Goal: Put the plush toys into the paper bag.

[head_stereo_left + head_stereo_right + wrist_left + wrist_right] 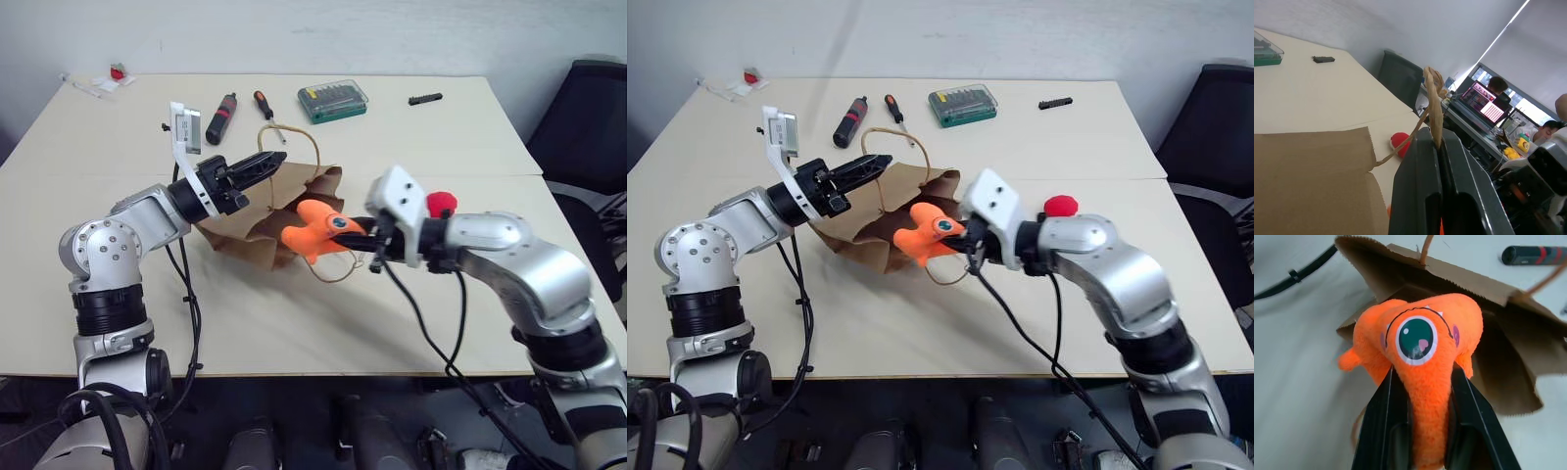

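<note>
Nearest the camera, the right tool (370, 247) pinches the orange fish-like plush toy (315, 227) by its narrow end, both fingers pressed into the fabric; the toy hangs clear of the bench (294, 323), just in front of the paper bag's mouth. The paper bag (257, 227) lies on its side at mid-bench, mouth facing the right arm. The left tool (269, 163) is pressed together on one tan looped handle (1434, 93), holding the upper lip of the bag lifted so the mouth gapes. The second handle (338, 269) trails loose on the bench under the orange toy. The red plush toy (441, 203) rests on the bench behind the right forearm, well apart from the bag and not yet collected.

Judgement on the step in hand: insertion of the orange toy. It should travel level and straight into the opening, passing below the raised lip, and be let go only once its body is past the paper edge. The left tool should keep the handle taut so the mouth does not sag shut.

Clearances: the opening looks shallow, with little margin above the toy. The loose handle could snag the fingers. Open bench lies in front of the bag; screwdrivers (263, 104) and a green bit case (333, 101) sit well behind it, out of the path.
</note>
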You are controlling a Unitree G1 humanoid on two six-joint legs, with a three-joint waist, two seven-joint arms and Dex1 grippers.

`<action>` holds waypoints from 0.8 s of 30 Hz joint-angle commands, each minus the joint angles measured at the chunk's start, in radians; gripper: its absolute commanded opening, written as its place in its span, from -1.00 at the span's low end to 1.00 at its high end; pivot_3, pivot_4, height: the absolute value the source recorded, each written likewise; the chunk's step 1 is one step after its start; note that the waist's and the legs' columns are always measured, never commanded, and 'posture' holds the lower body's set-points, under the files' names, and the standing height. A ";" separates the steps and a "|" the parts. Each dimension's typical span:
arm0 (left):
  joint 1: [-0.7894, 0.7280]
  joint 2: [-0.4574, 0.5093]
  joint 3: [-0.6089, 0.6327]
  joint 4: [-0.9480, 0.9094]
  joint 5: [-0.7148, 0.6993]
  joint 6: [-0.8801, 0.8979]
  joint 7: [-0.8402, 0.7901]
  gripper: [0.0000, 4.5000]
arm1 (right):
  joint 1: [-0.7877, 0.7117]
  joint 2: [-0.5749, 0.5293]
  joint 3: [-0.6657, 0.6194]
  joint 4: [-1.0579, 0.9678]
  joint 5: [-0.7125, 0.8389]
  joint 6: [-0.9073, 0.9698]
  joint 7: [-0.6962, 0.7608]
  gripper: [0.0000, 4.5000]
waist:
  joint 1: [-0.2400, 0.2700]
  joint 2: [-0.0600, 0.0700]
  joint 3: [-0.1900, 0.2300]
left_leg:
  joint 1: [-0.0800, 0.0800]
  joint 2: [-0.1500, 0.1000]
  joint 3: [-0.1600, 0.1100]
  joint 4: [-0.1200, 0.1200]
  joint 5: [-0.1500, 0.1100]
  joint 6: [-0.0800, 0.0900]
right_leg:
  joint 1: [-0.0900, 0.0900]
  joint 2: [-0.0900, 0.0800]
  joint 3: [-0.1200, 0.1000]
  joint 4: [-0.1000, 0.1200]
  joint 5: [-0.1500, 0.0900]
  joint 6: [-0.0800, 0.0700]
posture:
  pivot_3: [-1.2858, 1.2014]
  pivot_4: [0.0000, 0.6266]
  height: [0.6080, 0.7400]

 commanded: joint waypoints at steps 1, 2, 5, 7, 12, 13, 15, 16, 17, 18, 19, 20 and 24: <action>-0.030 0.001 0.002 -0.039 -0.031 -0.008 -0.020 -1.00 | -0.076 0.045 0.105 0.117 -0.126 -0.132 0.036 -0.87 | -0.001 0.000 0.000 | 0.000 0.000 0.000 0.000 0.000 0.000 | 0.000 0.000 0.000 0.000 0.000 0.000 | 0.03 -0.52 1.00; -0.029 0.001 0.000 -0.041 -0.031 -0.008 -0.023 -1.00 | -0.097 0.059 0.124 0.152 -0.149 -0.156 0.048 -0.87 | -0.001 0.000 0.000 | 0.000 0.000 0.000 0.000 0.000 0.000 | 0.000 0.000 0.000 0.000 0.000 0.000 | 0.03 -0.52 1.00; -0.024 -0.003 -0.006 -0.048 -0.034 -0.010 -0.026 -1.00 | -0.164 0.107 0.175 0.265 -0.219 -0.230 0.083 -0.87 | -0.004 0.000 0.000 | -0.001 0.000 0.000 0.000 0.000 0.000 | 0.000 -0.001 -0.001 0.000 0.000 0.000 | 0.03 -0.52 1.00; -0.023 -0.007 -0.006 -0.049 -0.039 -0.010 -0.024 -1.00 | -0.201 0.129 0.212 0.331 -0.274 -0.301 0.114 -0.87 | -0.004 0.000 0.000 | 0.000 0.000 -0.001 0.000 0.000 0.000 | 0.000 -0.001 -0.001 0.001 0.000 0.000 | 0.03 -0.52 1.00; -0.012 -0.013 -0.011 -0.060 -0.046 -0.006 -0.020 -1.00 | -0.268 0.210 0.237 0.456 -0.366 -0.424 0.128 -0.87 | -0.007 0.000 0.000 | -0.001 0.000 -0.001 0.000 0.000 0.000 | 0.000 -0.001 -0.001 0.001 0.000 0.000 | 0.03 -0.52 1.00; -0.011 -0.015 -0.012 -0.062 -0.047 -0.006 -0.020 -1.00 | -0.277 0.234 0.239 0.483 -0.380 -0.448 0.125 -0.87 | -0.008 0.000 0.000 | -0.001 0.000 -0.001 0.000 0.000 0.000 | 0.000 -0.001 -0.001 0.002 0.000 0.000 | 0.03 -0.52 1.00; -0.017 -0.027 -0.008 -0.062 -0.055 -0.007 -0.012 -1.00 | -0.277 0.299 0.233 0.551 -0.396 -0.500 0.096 -0.87 | -0.010 0.000 0.000 | 0.000 0.001 -0.001 0.000 0.000 0.000 | 0.000 -0.001 -0.002 0.003 0.000 0.000 | 0.03 -0.52 1.00; -0.022 -0.033 -0.003 -0.063 -0.061 -0.006 -0.006 -1.00 | -0.272 0.328 0.225 0.586 -0.404 -0.531 0.075 -0.87 | -0.011 0.000 0.000 | 0.000 0.001 -0.001 0.000 0.000 0.000 | 0.000 -0.001 -0.002 0.003 0.000 0.000 | 0.03 -0.52 1.00; -0.026 -0.037 0.002 -0.064 -0.068 -0.004 -0.001 -1.00 | -0.263 0.355 0.213 0.618 -0.404 -0.554 0.059 -0.87 | -0.012 0.000 0.000 | 0.000 0.001 -0.001 0.000 0.000 0.000 | 0.000 -0.001 -0.002 0.004 0.000 0.000 | 0.03 -0.52 1.00; -0.028 -0.039 0.006 -0.066 -0.074 -0.002 0.003 -1.00 | -0.252 0.376 0.199 0.646 -0.400 -0.572 0.046 -0.87 | -0.012 0.000 0.000 | 0.000 0.001 -0.001 0.000 0.000 0.000 | 0.000 -0.001 -0.002 0.004 0.000 0.000 | 0.03 -0.52 1.00; -0.029 -0.040 0.008 -0.068 -0.079 -0.001 0.006 -1.00 | -0.245 0.392 0.188 0.668 -0.399 -0.585 0.038 -0.87 | -0.012 0.000 0.000 | 0.000 0.001 -0.001 0.000 0.000 0.000 | 0.000 -0.001 -0.002 0.004 0.000 0.000 | 0.03 -0.52 1.00; -0.030 -0.038 0.012 -0.068 -0.082 -0.001 0.009 -1.00 | -0.236 0.409 0.179 0.708 -0.403 -0.606 0.019 -0.87 | -0.012 0.000 0.000 | -0.001 0.001 -0.001 0.000 0.000 0.000 | 0.000 -0.001 -0.002 0.004 0.000 0.000 | 0.03 -0.52 1.00; -0.037 -0.031 0.027 -0.055 -0.087 -0.009 0.026 -1.00 | -0.211 0.450 0.132 0.814 -0.415 -0.650 -0.042 -0.44 | -0.010 0.000 0.000 | -0.001 0.001 -0.002 0.000 0.000 0.000 | 0.000 -0.002 -0.002 0.004 0.000 0.000 | 0.03 -0.52 1.00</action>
